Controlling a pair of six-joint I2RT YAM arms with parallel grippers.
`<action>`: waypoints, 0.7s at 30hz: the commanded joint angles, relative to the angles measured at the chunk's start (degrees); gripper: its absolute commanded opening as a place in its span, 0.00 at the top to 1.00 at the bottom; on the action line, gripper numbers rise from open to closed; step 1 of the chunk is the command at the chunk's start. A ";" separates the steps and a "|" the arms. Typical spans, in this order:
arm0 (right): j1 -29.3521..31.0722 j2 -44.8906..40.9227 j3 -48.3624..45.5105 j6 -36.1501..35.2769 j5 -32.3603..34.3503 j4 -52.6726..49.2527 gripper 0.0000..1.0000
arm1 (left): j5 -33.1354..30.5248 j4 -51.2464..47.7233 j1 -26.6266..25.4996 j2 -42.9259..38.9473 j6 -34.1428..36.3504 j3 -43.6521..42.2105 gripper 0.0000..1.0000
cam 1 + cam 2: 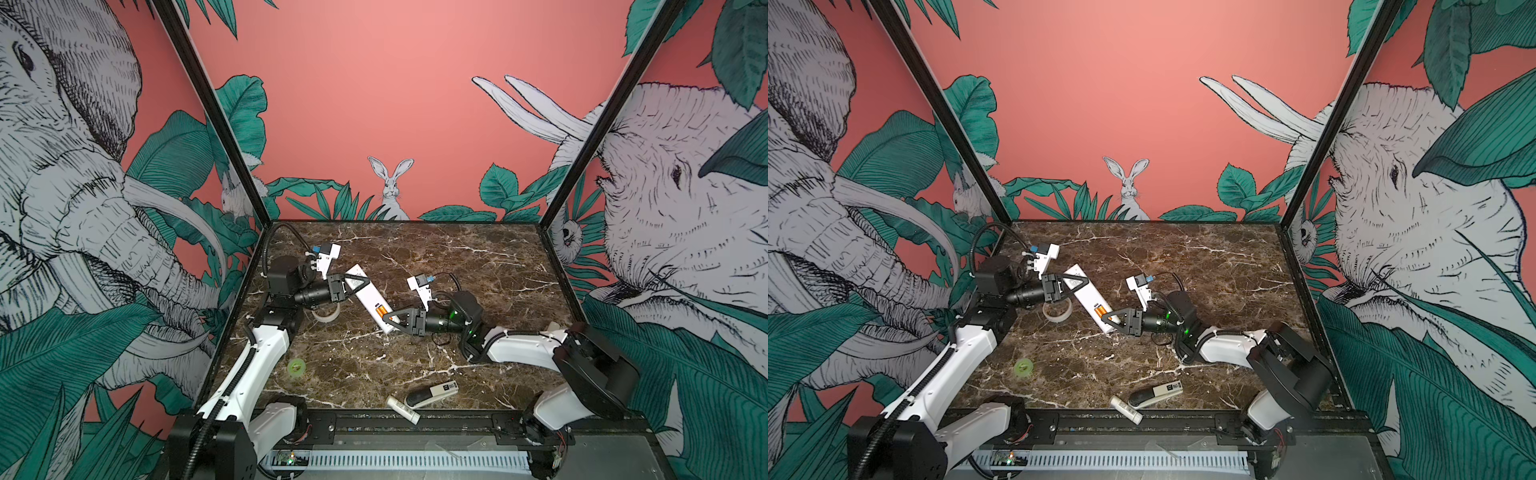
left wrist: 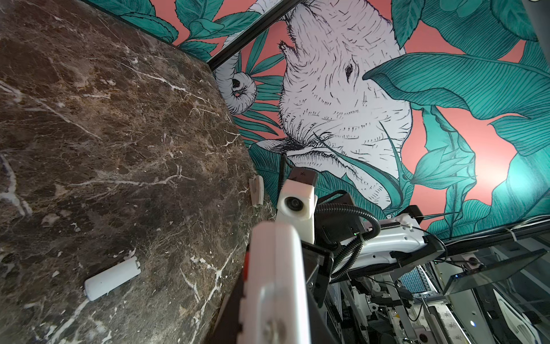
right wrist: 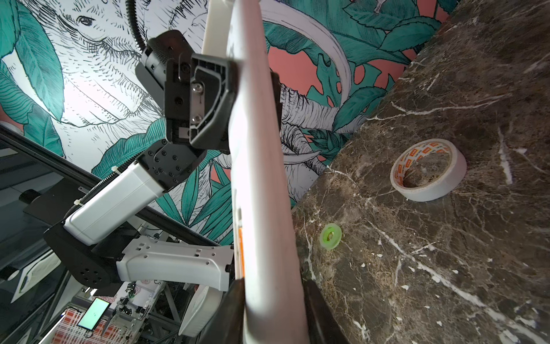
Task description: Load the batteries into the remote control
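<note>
Remote (image 1: 370, 299) is held over the left half of the table (image 1: 478, 266), its long axis running from the far left corner toward the near right. The left gripper (image 1: 357, 284) is clamped on its far end. The batteries (image 1: 381, 311) lie in the open bay at the near end, where the right gripper (image 1: 390, 320) straddles the remote. We cannot tell whether those jaws pinch it. We judge the right arm nearer the batteries.

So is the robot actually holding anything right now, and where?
The left gripper clamps the remote control at its far end; the right gripper straddles its near end, grip unclear.
</note>
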 commanded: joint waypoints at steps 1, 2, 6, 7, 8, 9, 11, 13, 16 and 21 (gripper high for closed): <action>-1.23 2.08 -1.43 1.63 3.24 -2.62 0.72 | 3.10 0.61 -0.18 -2.54 -0.73 2.64 1.00; -1.23 1.99 -1.43 1.55 3.24 -2.64 0.73 | 3.15 0.66 -0.11 -2.52 -0.68 2.65 1.00; -1.23 1.49 -1.16 0.70 3.24 -4.18 0.73 | 3.01 0.65 -0.15 -2.51 -0.65 2.69 1.00; -1.23 1.26 -1.12 0.59 3.15 -4.38 0.72 | 2.92 0.48 -0.12 -2.49 -0.58 2.60 1.00; -1.27 1.02 -1.14 0.49 3.24 -4.52 0.70 | 2.95 0.12 -0.16 -2.51 -0.29 2.60 1.00; -1.30 0.74 -1.09 0.34 3.25 -4.80 0.68 | 2.86 -0.74 -0.17 -2.48 0.35 2.76 1.00; -1.39 -0.02 -0.75 -0.09 3.24 -5.80 0.62 | 2.75 -2.94 -0.16 -2.39 2.05 2.93 1.00; -1.38 -1.28 -0.56 -1.00 3.48 -7.62 0.57 | 2.14 -5.73 -0.11 -2.43 4.21 3.10 1.00; -1.40 -3.80 0.02 -3.56 4.08 -12.67 0.54 | 1.30 -10.34 -0.17 -2.44 7.92 3.55 1.00; -1.35 -8.84 1.93 -10.72 6.56 -27.48 0.51 | -0.64 -15.37 -0.16 -1.97 12.58 3.46 1.00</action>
